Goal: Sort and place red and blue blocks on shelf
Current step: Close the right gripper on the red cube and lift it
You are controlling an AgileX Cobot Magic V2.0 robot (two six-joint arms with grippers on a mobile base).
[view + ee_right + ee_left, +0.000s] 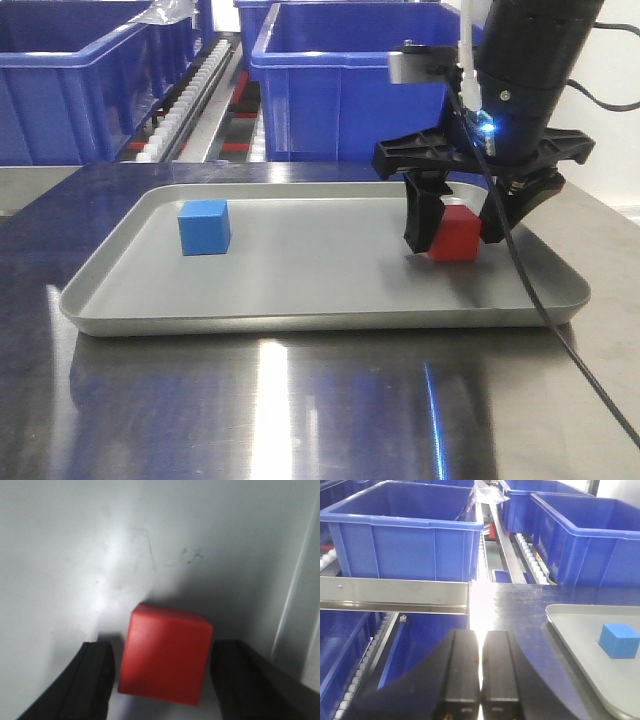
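ON THE TRAY — My right pincer point(455, 240) stands released astride the red block point(165, 652), which sits flat on the grey tray point(300, 325) toward its 3 o'clock end, near the raised rim. In the wrist view my two black pads point(95, 680) flank the cube at 9 and 3 o'clock. A sliver of tray shows beside the 9 o'clock pad. The 3 o'clock pad looks to be right at the cube's face, and I cannot tell whether it touches. The blue block point(204, 227) lies well apart at the tray's 9 o'clock end. My left pincer point(481, 640) is nearly closed on nothing, pads a narrow gap apart, off the tray's 9 o'clock side near the edge of the worktop point(300, 410).

The step in hand, as I judge it, is the grasp on the red cube. To do it well I should close squarely on its two flat side faces. The cube looks slightly turned against my pads, so a small wrist twist before closing would keep it from pivoting or skating on the slick metal. I would take it low on the faces and hold firm. Then I would lift straight up until clear of the rim before swinging toward the blue bins point(330, 90) on the roller lanes at 12 o'clock. Which spot is meant for red, these views do not show.
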